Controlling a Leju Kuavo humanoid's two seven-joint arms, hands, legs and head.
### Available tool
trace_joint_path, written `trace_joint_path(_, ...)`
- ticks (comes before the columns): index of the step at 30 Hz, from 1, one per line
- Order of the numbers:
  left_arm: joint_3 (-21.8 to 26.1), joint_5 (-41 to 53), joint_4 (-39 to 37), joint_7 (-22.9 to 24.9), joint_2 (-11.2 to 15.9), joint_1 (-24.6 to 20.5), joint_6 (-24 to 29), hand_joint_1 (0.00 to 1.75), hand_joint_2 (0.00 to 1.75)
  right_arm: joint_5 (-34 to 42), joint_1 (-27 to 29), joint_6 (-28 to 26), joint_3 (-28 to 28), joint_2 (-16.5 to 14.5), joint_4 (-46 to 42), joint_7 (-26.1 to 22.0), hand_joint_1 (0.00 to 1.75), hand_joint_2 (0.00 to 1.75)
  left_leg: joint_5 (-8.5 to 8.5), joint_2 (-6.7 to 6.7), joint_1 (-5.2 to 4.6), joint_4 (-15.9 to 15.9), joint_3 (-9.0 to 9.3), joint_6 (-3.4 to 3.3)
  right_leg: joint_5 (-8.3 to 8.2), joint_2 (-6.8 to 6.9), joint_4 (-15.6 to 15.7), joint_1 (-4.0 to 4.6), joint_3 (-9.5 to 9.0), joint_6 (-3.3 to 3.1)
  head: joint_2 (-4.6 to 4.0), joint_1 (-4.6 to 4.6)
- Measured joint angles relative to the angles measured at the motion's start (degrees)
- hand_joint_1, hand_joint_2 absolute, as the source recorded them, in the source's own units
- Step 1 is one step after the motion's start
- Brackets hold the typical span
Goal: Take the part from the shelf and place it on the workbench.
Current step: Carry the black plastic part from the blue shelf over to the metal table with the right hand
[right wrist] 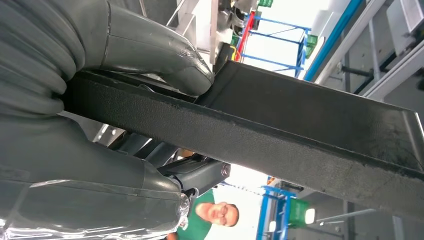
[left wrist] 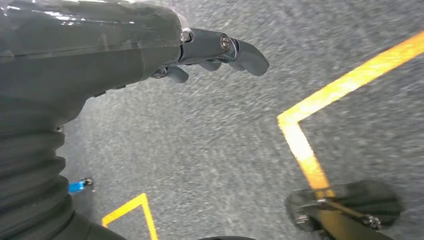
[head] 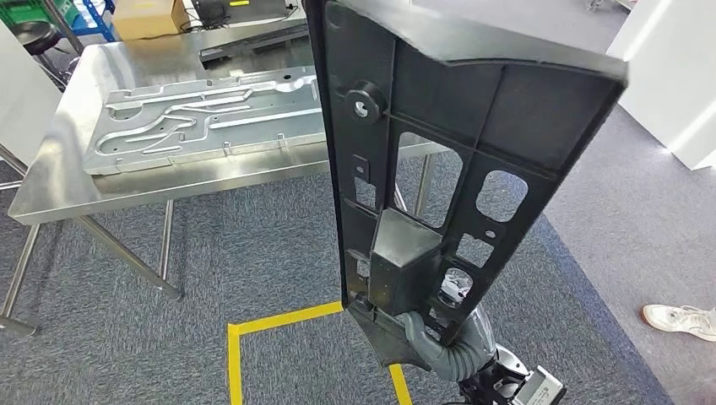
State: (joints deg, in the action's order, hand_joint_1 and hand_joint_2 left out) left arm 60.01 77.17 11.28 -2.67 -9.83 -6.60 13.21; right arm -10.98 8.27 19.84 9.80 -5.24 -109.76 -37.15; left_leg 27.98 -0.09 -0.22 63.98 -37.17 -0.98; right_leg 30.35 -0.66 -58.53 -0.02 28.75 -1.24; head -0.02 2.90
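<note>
Bench at far left of head view: stainless steel workbench on thin metal legs, standing on grey carpet. Flat silver stamped-metal plate with raised channels lies along its near edge, reaching toward the bench's right end. Cardboard box sits at the far edge.

Yellow floor tape forms a corner on the carpet below the bench's right end.

Left hand — hangs over the grey carpet beside a yellow tape corner, fingers apart and loosely bent, nothing in it.

Task item: long black ribbed plastic panel with cut-out openings, held upright and tilted, in the air in front of the camera, overlapping the bench's right end in view — not resting on it. Its lower end sits in the right hand. Right wrist view shows the thick grey thumb pressed on one face of the panel's edge and darker fingers on the opposite side, so the hand grips the panel.

Right of the panel: white wall panel at the far right, and a white shoe on the carpet at the right edge. A person in a green top shows behind the hand in the right wrist view.
</note>
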Motion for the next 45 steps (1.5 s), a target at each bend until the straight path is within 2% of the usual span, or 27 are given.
trace_joint_path(2, 0.0, -0.3, 0.0, 0.1, 0.1, -0.1, 0.0, 0.0, 1.75, 0.2, -0.3, 0.5, -0.1, 0.0, 0.2, 0.0, 1.75, 1.75, -2.9, -0.27, -0.64, -3.9, 0.74, -0.8, 0.76, -0.26, 0.0, 0.0, -0.84, 0.56, 0.0, 0.0)
trace_joint_path(6, 0.0, -0.9, 0.0, 0.0, 0.0, -0.4, 0.1, 0.0, 1.75, 0.8, -1.6, 0.9, -0.3, 0.1, 1.0, -0.1, 1.75, 1.75, -2.78, -0.45, -0.36, -5.7, 3.57, -1.45, 1.05, -0.2, -2.2, -0.04, -1.33, 1.85, 0.0, -0.01)
trace_joint_path(8, 0.0, -1.1, 0.0, -0.2, 0.0, -0.5, 0.2, 0.0, 1.75, 0.9, -2.4, 1.1, -0.4, 0.1, 1.4, -0.1, 1.75, 1.75, -2.4, -0.39, -0.19, -6.2, 4.73, -1.7, 2.76, 0.02, -7.6, -0.26, 1.85, 2.43, 0.0, -0.02)
trace_joint_path(10, 0.0, -1.2, 0.0, -0.2, -0.1, -0.4, 0.2, 0.0, 1.75, 1.0, -2.7, 1.2, -0.4, 0.1, 1.8, -0.1, 1.75, 1.75, -1.62, -0.41, -0.15, -6.2, 5.39, -1.82, 5.32, 0.09, -13.6, -0.63, 6.72, 3.01, 0.0, -0.02)
trace_joint_path(11, 0.0, -1.2, 0.0, -0.2, -0.1, -0.3, 0.2, 0.0, 1.75, 1.0, -2.8, 1.2, -0.5, 0.1, 2.1, -0.1, 1.75, 1.75, -1.15, -0.45, -0.12, -6.2, 5.85, -1.76, 5.84, 0.14, -14.8, -0.81, 8.47, 3.24, 0.0, -0.02)
trace_joint_path(12, 0.0, -1.2, 0.0, -0.2, -0.2, -0.2, 0.2, 0.0, 1.75, 1.0, -2.8, 1.2, -0.5, 0.1, 2.3, -0.1, 1.75, 1.75, -0.65, -0.49, -0.05, -6.2, 6.45, -1.64, 5.2, 0.22, -14.2, -0.97, 9.34, 3.43, 0.0, -0.02)
trace_joint_path(13, 0.0, -1.2, 0.0, -0.2, -0.3, -0.1, 0.2, 0.0, 1.75, 1.0, -2.8, 1.2, -0.6, 0.1, 2.5, -0.1, 1.75, 1.75, -0.11, -0.53, 0.05, -6.2, 7.18, -1.46, 3.35, 0.3, -11.8, -1.11, 9.3, 3.57, 0.0, -0.02)
trace_joint_path(15, 0.0, -1.3, 0.0, -0.2, -0.4, 0.1, 0.2, 0.0, 1.75, 1.1, -2.8, 1.2, -0.7, 0.1, 2.8, 0.0, 1.75, 1.75, 1.08, -0.6, 0.22, -6.1, 8.64, -0.89, -2.19, 0.53, -4.9, -1.24, 7.94, 3.56, 0.0, -0.01)
trace_joint_path(16, 0.0, -1.3, 0.0, -0.2, -0.4, 0.0, 0.2, 0.0, 1.75, 1.1, -2.8, 1.2, -0.7, 0.1, 2.9, 0.1, 1.75, 1.75, 1.61, -0.65, 0.25, -6.1, 9.1, -0.51, -3.78, 0.64, -2.6, -1.12, 7.4, 3.25, 0.0, -0.03)
trace_joint_path(17, 0.0, -1.4, 0.0, -0.1, -0.4, 0.0, 0.2, 0.0, 1.75, 1.1, -2.9, 1.2, -0.7, 0.1, 3.1, 0.2, 1.75, 1.75, 2.1, -0.67, 0.25, -6.2, 9.41, -0.07, -4.86, 0.7, -1.3, -0.98, 7.1, 2.82, 0.0, -0.05)
trace_joint_path(20, 0.0, -1.6, 0.0, 0.1, -0.4, -0.2, 0.3, 0.0, 1.75, 1.1, -3.2, 1.2, -0.8, 0.1, 3.4, 0.5, 1.75, 1.75, 2.26, -0.62, 0.26, -5.1, 9.68, 1.13, -4.82, 0.64, -0.8, -0.87, 6.24, 1.29, 0.0, -0.09)
trace_joint_path(22, 0.0, -1.6, 0.0, 0.1, -0.4, -0.4, 0.3, 0.0, 1.75, 0.9, -3.6, 1.2, -0.7, 0.1, 3.5, 0.7, 1.75, 1.75, 2.44, -0.46, 0.37, -1.2, 7.84, 1.58, -4.32, 0.95, -0.5, -1.0, 5.24, 0.53, 0.0, -0.08)
trace_joint_path(25, 0.0, -1.7, 0.0, 0.0, -0.4, -0.7, 0.2, 0.0, 1.75, 0.4, -4.1, 1.0, -0.6, 0.1, 3.9, 1.1, 1.75, 1.75, 6.08, -0.3, 0.44, 8.6, 1.08, 2.02, -3.06, 1.88, -0.3, -0.9, 3.97, 0.04, 0.0, -0.07)
trace_joint_path(27, 0.0, -1.7, 0.0, 0.0, -0.3, -0.6, 0.1, 0.0, 1.75, 0.3, -4.2, 1.0, -0.5, 0.1, 4.2, 1.2, 1.75, 1.75, 7.21, -0.25, 0.42, 10.1, -1.52, 2.0, -2.02, 2.54, -0.3, -0.73, 2.8, -0.04, 0.0, -0.06)
trace_joint_path(28, 0.1, -1.8, 0.0, 0.0, -0.3, -0.4, 0.0, 0.0, 1.75, 0.2, -4.3, 1.0, -0.4, 0.1, 4.4, 1.2, 1.75, 1.75, 5.91, -0.12, 0.37, 8.2, -1.51, 1.75, -1.47, 2.88, -0.3, -0.63, 2.06, -0.05, 0.0, -0.06)
trace_joint_path(29, 0.1, -1.9, 0.0, 0.0, -0.2, -0.1, 0.0, 0.0, 1.75, 0.2, -4.3, 1.0, -0.3, 0.1, 4.5, 1.2, 1.75, 1.75, 3.38, 0.42, 0.21, 4.9, -0.83, 1.28, -0.89, 3.29, -0.3, -0.52, 1.29, -0.02, 0.0, -0.07)
trace_joint_path(30, 0.1, -2.0, 0.0, 0.0, -0.1, 0.1, 0.0, 0.0, 1.75, 0.2, -4.4, 1.0, -0.2, 0.1, 4.6, 1.2, 1.75, 1.75, 0.4, 1.53, -0.11, 1.3, -0.01, 0.63, -0.32, 3.76, -0.2, -0.41, 0.55, 0.07, 0.0, -0.07)
trace_joint_path(31, 0.2, -2.1, 0.0, 0.0, -0.1, 0.2, 0.0, 0.0, 1.75, 0.1, -4.4, 1.0, -0.1, 0.2, 4.7, 1.2, 1.75, 1.75, -1.32, 2.66, -0.56, -1.5, 0.51, 0.1, 0.2, 4.22, -0.2, -0.27, -0.05, 0.27, 0.0, -0.05)
trace_joint_path(33, 0.3, -2.2, 0.0, -0.1, -0.1, 0.2, 0.0, 0.0, 1.75, 0.0, -4.5, 1.0, 0.0, 0.2, 5.0, 1.3, 1.75, 1.75, -2.69, 3.83, -1.11, -3.9, 0.96, -0.76, 0.92, 5.24, -0.1, -0.03, -1.08, 0.95, 0.0, -0.02)
trace_joint_path(35, 0.3, -2.2, 0.0, -0.1, -0.1, 0.2, 0.0, 0.0, 1.75, -0.1, -4.7, 1.0, 0.2, 0.2, 5.1, 1.3, 1.75, 1.75, -2.71, 2.61, -0.79, -4.6, 1.92, -1.17, 1.06, 5.77, -0.6, 0.08, -2.06, 1.64, 0.0, 0.01)
trace_joint_path(37, 0.4, -2.2, 0.0, -0.2, -0.1, 0.2, 0.1, 0.0, 1.75, -0.1, -5.1, 1.0, 0.3, 0.2, 5.2, 1.4, 1.75, 1.75, -2.75, 1.23, -0.36, -5.2, 3.38, -1.56, 1.67, 3.99, -3.1, -0.11, -1.71, 2.16, 0.0, -0.01)
trace_joint_path(39, 0.4, -2.2, 0.0, -0.2, -0.2, 0.1, 0.1, 0.0, 1.75, -0.1, -5.4, 1.0, 0.3, 0.2, 5.4, 1.4, 1.75, 1.75, -2.46, -0.13, -0.2, -5.3, 4.14, -1.84, 4.1, 1.72, -8.7, -0.43, 1.68, 2.65, 0.0, -0.02)
trace_joint_path(41, 0.4, -2.2, 0.0, -0.2, -0.2, 0.2, 0.1, 0.0, 1.75, -0.1, -5.3, 0.9, 0.3, 0.3, 5.6, 1.3, 1.75, 1.75, -2.0, -1.65, -0.17, -5.3, 4.44, -1.89, 6.89, 1.15, -14.4, -0.62, 6.46, 3.0, 0.0, -0.02)
trace_joint_path(42, 0.5, -2.2, 0.0, -0.2, -0.2, 0.3, 0.1, 0.0, 1.75, -0.1, -5.2, 0.9, 0.3, 0.3, 5.8, 1.3, 1.75, 1.75, -1.68, -2.41, -0.16, -5.3, 4.76, -1.85, 7.31, 1.09, -15.3, -0.69, 8.08, 3.09, 0.0, -0.02)
trace_joint_path(43, 0.5, -2.2, 0.0, -0.2, -0.2, 0.4, 0.1, 0.0, 1.75, -0.1, -5.2, 0.9, 0.3, 0.3, 5.9, 1.3, 1.75, 1.75, -1.3, -3.19, -0.15, -5.3, 5.23, -1.77, 6.57, 0.98, -14.5, -0.73, 8.85, 3.12, 0.0, -0.02)
trace_joint_path(44, 0.5, -2.2, 0.0, -0.2, -0.2, 0.5, 0.1, 0.0, 1.75, -0.1, -5.2, 0.8, 0.3, 0.4, 6.0, 1.3, 1.75, 1.75, -0.86, -3.8, -0.14, -5.3, 5.86, -1.68, 4.44, 0.76, -11.8, -0.75, 8.77, 3.04, 0.0, -0.02)
trace_joint_path(45, 0.5, -2.2, 0.0, -0.2, -0.2, 0.6, 0.1, 0.0, 1.75, 0.0, -5.2, 0.8, 0.3, 0.4, 6.0, 1.3, 1.75, 1.75, -0.38, -4.32, -0.13, -5.3, 6.35, -1.57, 1.09, 0.45, -8.2, -0.75, 8.31, 2.85, 0.0, -0.02)
